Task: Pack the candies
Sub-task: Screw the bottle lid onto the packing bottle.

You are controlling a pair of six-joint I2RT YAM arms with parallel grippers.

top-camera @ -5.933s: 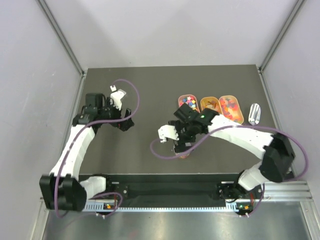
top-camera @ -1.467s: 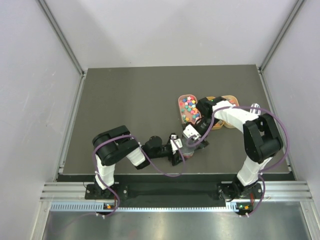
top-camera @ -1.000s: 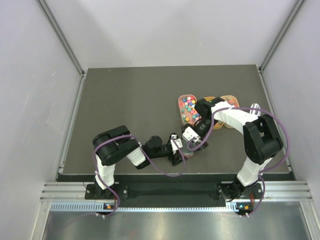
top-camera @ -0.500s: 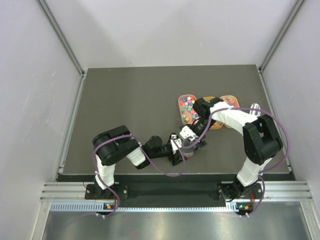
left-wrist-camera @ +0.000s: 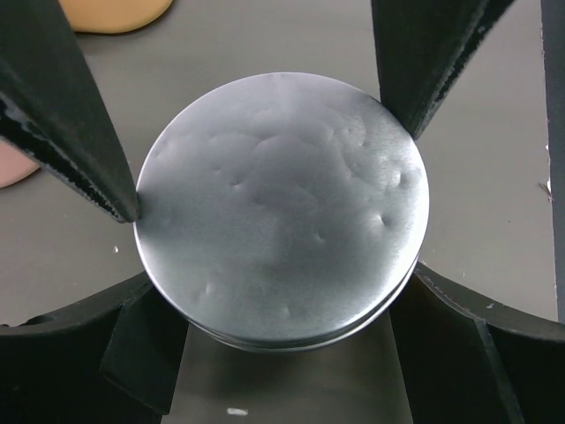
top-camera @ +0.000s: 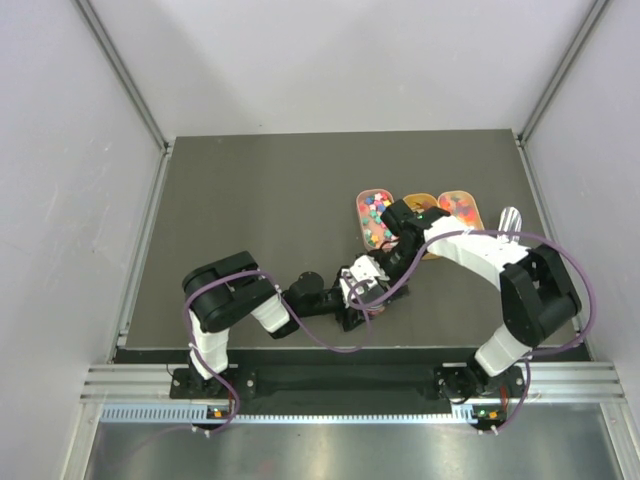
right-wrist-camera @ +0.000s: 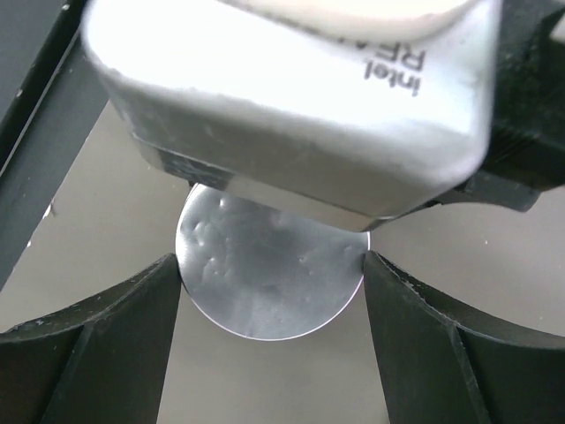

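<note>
Candies lay in orange trays, unpacked. Left gripper clamped jar to steady it; right gripper pinched silver lid from above, probably for twisting.

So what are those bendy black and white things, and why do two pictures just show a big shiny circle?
Those are two robot arms, left and right, bolted at the near edge of a table. The wide picture looks down from above. The other two come from small cameras on each arm's wrist, so black fingers fill the corners. The shiny circle is the silver lid of a small jar. The left gripper seems to hold the jar while the right gripper pinches the lid from the opposite side. The grey block in the right wrist picture is the left arm's camera. Farther back on the table lie three oval orange trays of candies, plus something small and silvery I cannot make out.
</note>
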